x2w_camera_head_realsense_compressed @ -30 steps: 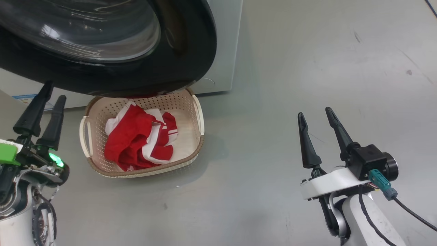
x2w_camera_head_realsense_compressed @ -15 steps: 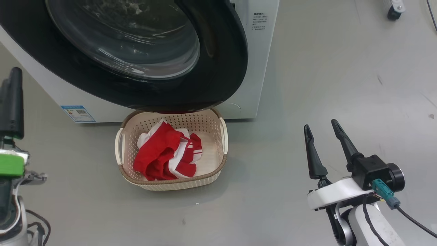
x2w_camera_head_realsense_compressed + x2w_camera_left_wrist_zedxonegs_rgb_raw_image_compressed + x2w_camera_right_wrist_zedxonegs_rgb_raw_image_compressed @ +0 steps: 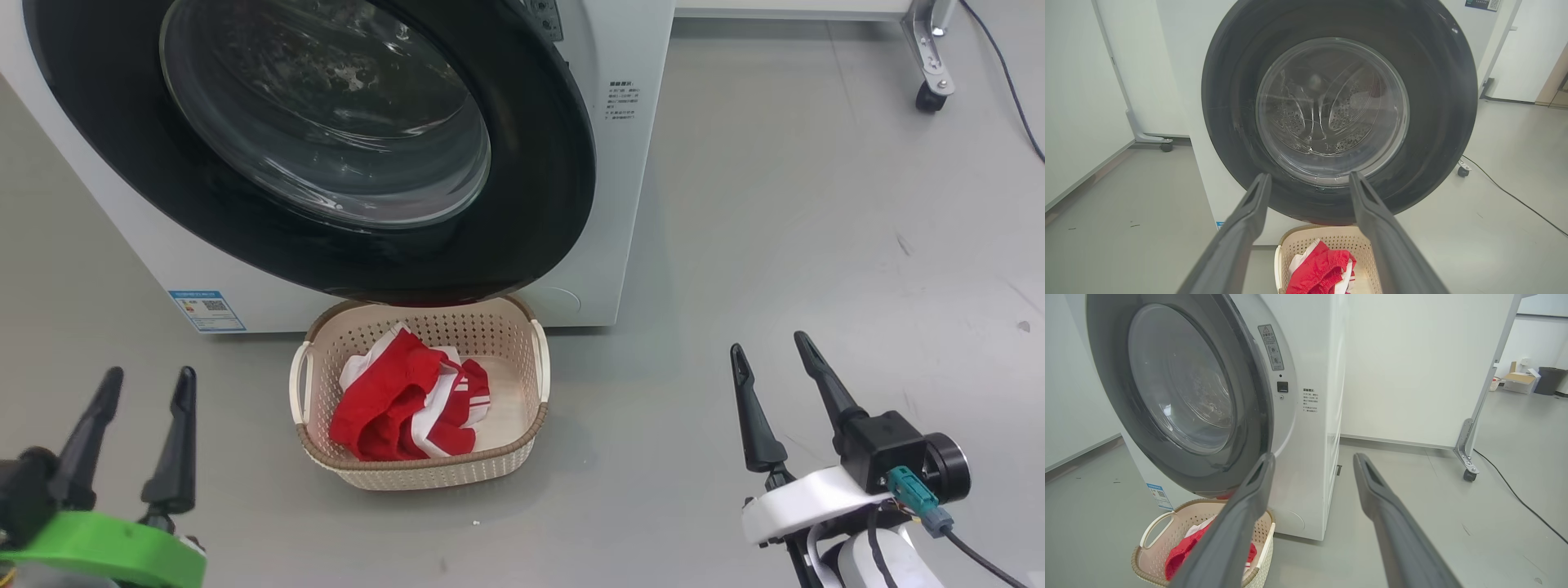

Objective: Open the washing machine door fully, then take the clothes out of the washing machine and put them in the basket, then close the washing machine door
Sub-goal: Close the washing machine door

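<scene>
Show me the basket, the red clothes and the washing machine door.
basket (image 3: 441,476): head view, on its front wall.
clothes (image 3: 380,404): head view, on the red fabric.
washing machine door (image 3: 326,122): head view, on its glass window.

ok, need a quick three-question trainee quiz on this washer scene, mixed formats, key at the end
1. True or false: the red clothes lie inside the basket.
2. Pick one. The left gripper and right gripper are: A) both open and empty; B) both shut on clothes; C) one open, one gripping a basket handle.
3. Short answer: where does the basket stand?

Key: 1 true. 2 A. 3 On the floor, right in front of the washing machine, its back rim under the lower edge of the door.
</scene>
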Motion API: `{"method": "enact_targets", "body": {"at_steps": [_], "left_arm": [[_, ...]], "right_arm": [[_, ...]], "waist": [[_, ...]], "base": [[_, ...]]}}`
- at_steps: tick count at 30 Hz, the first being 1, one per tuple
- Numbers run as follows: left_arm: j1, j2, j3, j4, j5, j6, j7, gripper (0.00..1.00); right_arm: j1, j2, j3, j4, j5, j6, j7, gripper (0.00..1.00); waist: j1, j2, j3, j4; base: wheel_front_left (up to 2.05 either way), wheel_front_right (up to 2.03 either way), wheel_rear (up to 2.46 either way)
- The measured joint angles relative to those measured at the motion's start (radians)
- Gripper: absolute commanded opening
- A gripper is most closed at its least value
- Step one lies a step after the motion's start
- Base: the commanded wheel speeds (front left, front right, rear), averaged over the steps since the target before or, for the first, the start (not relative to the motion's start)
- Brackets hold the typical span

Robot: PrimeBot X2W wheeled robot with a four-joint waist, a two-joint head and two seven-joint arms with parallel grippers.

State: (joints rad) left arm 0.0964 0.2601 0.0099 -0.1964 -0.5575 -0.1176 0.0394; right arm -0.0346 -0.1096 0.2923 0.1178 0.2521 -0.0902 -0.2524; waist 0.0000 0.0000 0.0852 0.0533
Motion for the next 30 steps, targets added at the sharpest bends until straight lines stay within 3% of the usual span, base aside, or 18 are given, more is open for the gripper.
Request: {"method": "enact_targets", "body": {"at_steps": [12, 30], "left_arm": [[0.100, -0.057, -0.076, 0.061, 0.154, 0.090, -0.086, 1.00], [0.112, -0.088, -0.111, 0.092, 0.215, 0.145, -0.146, 1.00]], "right_arm": [[0.075, 0.004, -0.008, 0.006, -0.001, -0.009, 0.000, 1.00], [0.106, 0.011, -0.016, -0.006, -0.001, -0.018, 0.000, 1.00]], "waist": [[0.0000, 0.0000, -0.036, -0.015], [0.0000, 0.0000, -0.045, -0.016]], "base": [[0.00, 0.00, 0.00], [0.00, 0.00, 0.00]]}}
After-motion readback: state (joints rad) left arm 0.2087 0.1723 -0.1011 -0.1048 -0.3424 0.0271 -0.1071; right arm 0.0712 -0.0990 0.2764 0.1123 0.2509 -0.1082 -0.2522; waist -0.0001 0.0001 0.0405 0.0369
